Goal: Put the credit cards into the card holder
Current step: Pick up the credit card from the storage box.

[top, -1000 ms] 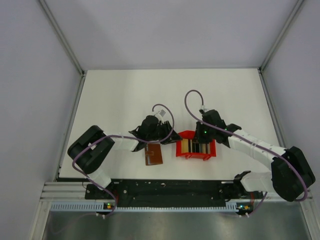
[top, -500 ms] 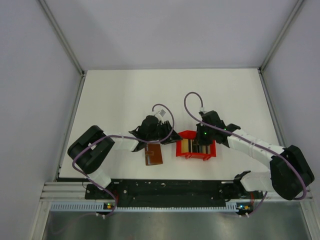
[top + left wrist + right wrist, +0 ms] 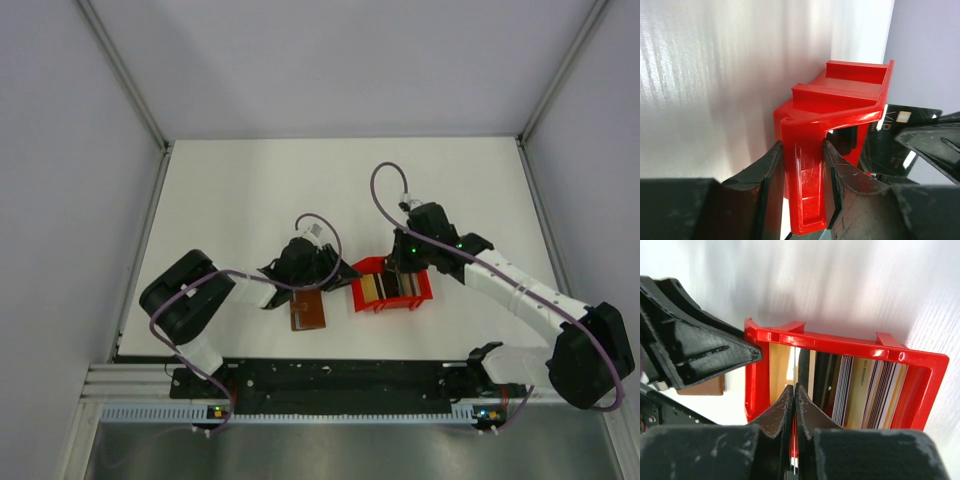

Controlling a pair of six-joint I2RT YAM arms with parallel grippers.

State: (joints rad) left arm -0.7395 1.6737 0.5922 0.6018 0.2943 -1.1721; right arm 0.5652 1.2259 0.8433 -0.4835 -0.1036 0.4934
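When I lift: straight out — my right jaws pinch one card's (image 3: 794,365) edge.
Left jaws: clamped on the red box (image 3: 835,95) wall.

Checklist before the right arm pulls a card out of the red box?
1. right gripper shut on the card edge: ok.
2. Only one card pinched: cannot tell; a single thin edge shows between the fingers, but its neighbours stand close.
3. left gripper clamped on the red box wall to steady it: ok.
4. card holder open to take a card: cannot tell from the top view.
5. card holder free of the arms: not ok; the left gripper overhangs its far end.
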